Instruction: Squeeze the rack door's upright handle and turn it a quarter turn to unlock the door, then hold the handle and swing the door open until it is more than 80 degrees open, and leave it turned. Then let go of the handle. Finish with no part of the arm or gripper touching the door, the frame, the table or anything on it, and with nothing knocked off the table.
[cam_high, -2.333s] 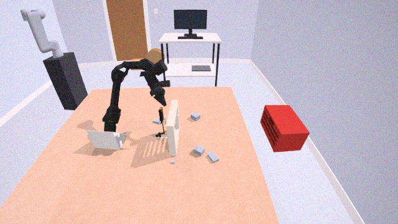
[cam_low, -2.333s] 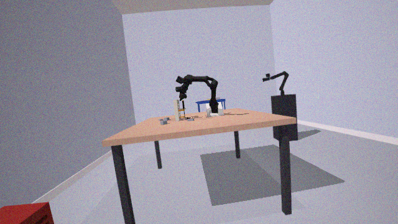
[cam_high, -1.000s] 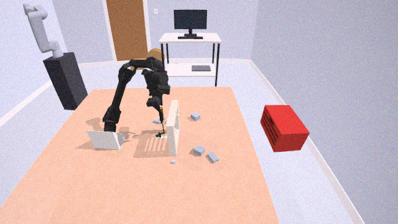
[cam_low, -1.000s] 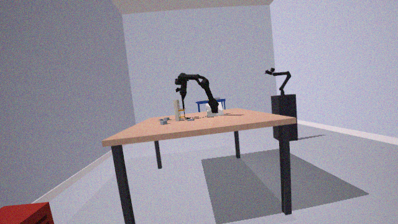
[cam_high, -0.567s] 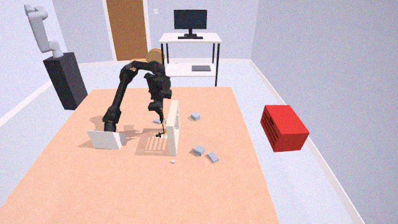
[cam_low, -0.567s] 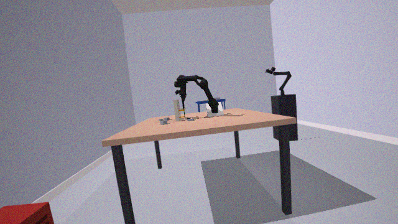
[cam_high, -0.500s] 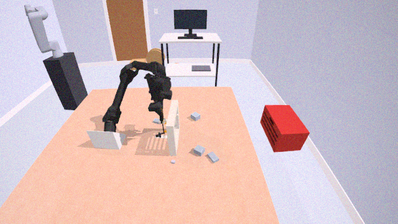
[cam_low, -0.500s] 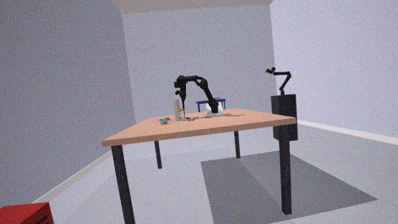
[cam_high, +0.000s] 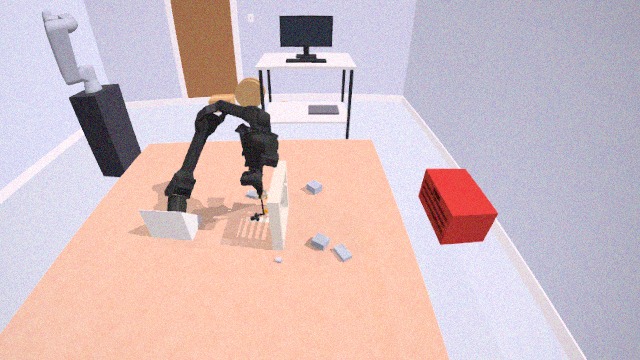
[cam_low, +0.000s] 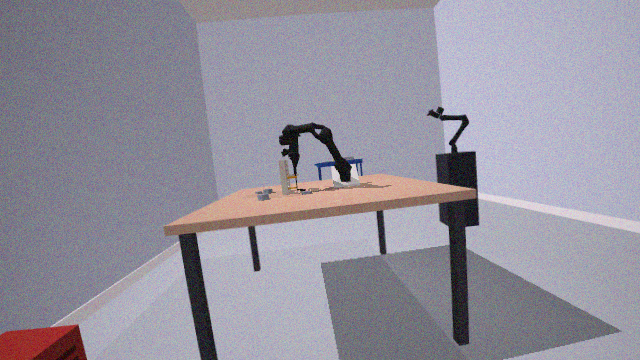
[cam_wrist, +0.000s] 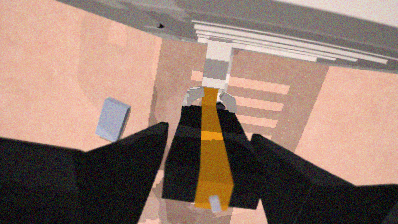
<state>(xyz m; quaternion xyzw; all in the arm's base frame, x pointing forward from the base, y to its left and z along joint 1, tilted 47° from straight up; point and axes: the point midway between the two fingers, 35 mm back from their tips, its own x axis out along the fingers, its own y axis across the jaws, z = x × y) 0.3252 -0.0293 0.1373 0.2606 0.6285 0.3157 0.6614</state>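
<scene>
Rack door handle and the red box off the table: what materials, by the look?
Handle: probably painted or molded plastic, suggested by flat, even orange; coated metal possible. Red box: perhaps painted sheet metal, given crisp edges and slotted side.

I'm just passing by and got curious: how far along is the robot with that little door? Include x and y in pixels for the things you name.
Done: the open gripper (cam_high: 261, 194) (cam_low: 295, 172) (cam_wrist: 209, 135) looks lined up around the orange handle (cam_high: 266, 211) (cam_low: 292, 188) (cam_wrist: 215, 172).
In hand: getting a grip; gaps show beside the handle.
Left: squeeze, quarter turn, swing open the door (cam_high: 278, 220) (cam_low: 285, 177), which looks shut, release, back away.
</scene>
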